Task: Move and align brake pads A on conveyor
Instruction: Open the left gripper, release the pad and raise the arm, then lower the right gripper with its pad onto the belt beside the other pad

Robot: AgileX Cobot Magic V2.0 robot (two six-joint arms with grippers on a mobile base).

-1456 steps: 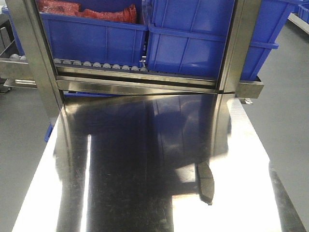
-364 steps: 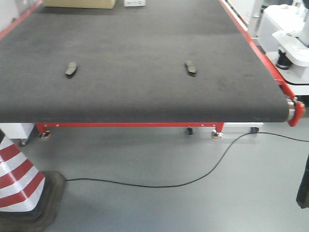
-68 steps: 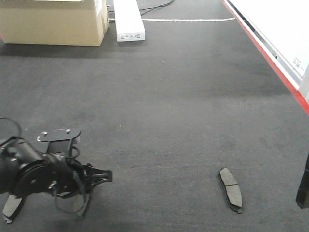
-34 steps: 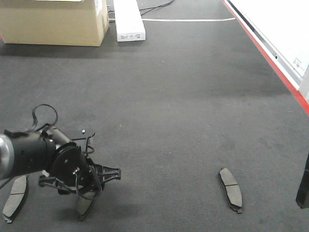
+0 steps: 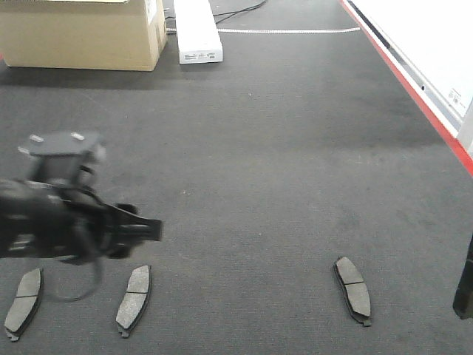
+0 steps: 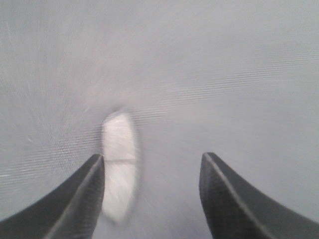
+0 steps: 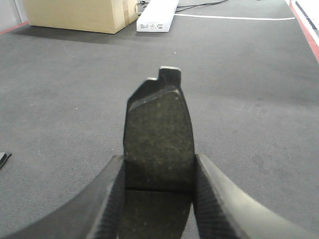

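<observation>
No brand or wording can be read anywhere: the white box (image 5: pixel 196 29) at the far end of the conveyor (image 5: pixel 295 185) carries small dark print on its near end, too fine to make out, and the white rail (image 5: pixel 432 55) along the right edge bears a small label that is equally illegible. Left of the white box sits a cardboard box (image 5: pixel 81 33), and a black cable (image 5: pixel 240 9) trails across the belt beyond them. A red strip (image 5: pixel 414 85) runs between the dark felt-like belt and the rail. Three brake pads lie flat on the near part of the belt: the left pad (image 5: pixel 24 293) at the near-left corner, the middle pad (image 5: pixel 134 298) just to its right, and the right pad (image 5: pixel 352 289) well apart, toward the right side. The left hand (image 5: pixel 144 229), blurred, hangs above the belt just beyond the middle pad, its dark arm covering the belt behind the left pad; in its wrist view its fingers (image 6: pixel 75 199) stand wide apart with nothing between them, a pale blurred pad (image 6: pixel 119 164) below. The right hand (image 7: pixel 158 194) grips a fourth pad (image 7: pixel 159 144) between its fingers, held upright over the belt with its tabbed end pointing away.
</observation>
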